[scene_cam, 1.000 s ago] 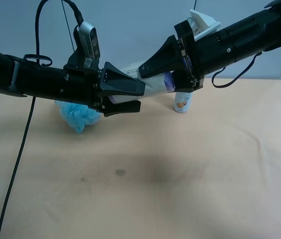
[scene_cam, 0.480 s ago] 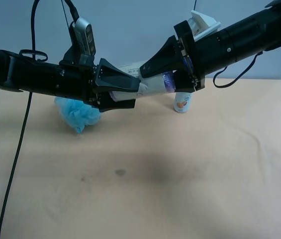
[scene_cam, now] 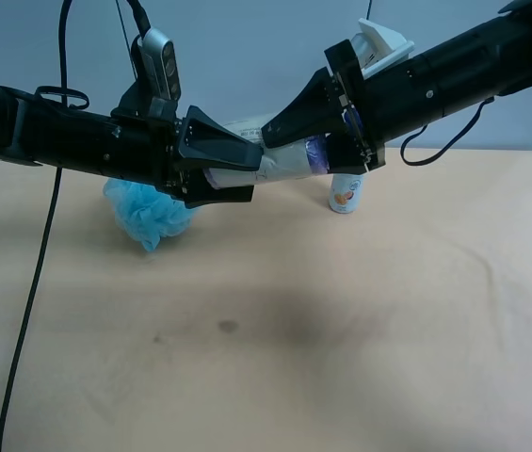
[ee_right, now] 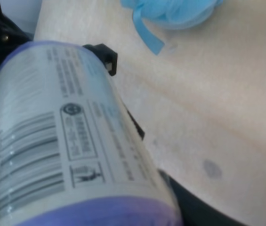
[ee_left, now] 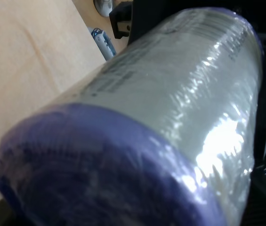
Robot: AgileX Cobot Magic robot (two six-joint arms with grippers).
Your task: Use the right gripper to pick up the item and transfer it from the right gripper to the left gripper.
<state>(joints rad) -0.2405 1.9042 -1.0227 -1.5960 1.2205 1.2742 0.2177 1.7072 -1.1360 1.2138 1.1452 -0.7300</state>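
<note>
The canister (scene_cam: 282,165) hangs clamped in the right gripper (scene_cam: 314,151). I cannot tell whether the left gripper (scene_cam: 256,177) grips it; letting go early would drop it.

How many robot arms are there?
2. The camera arm reaches in from the exterior high view's left, the white-block arm from its right; both meet at the canister in the air. None seems hidden.

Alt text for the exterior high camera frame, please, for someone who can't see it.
A cream-white canister hangs in mid-air above a tan table, held at one end by the right gripper, with the left gripper placing its jaws around the other end. Behind them, a light-blue bath pouf and a small bottle sit on the table.
</note>
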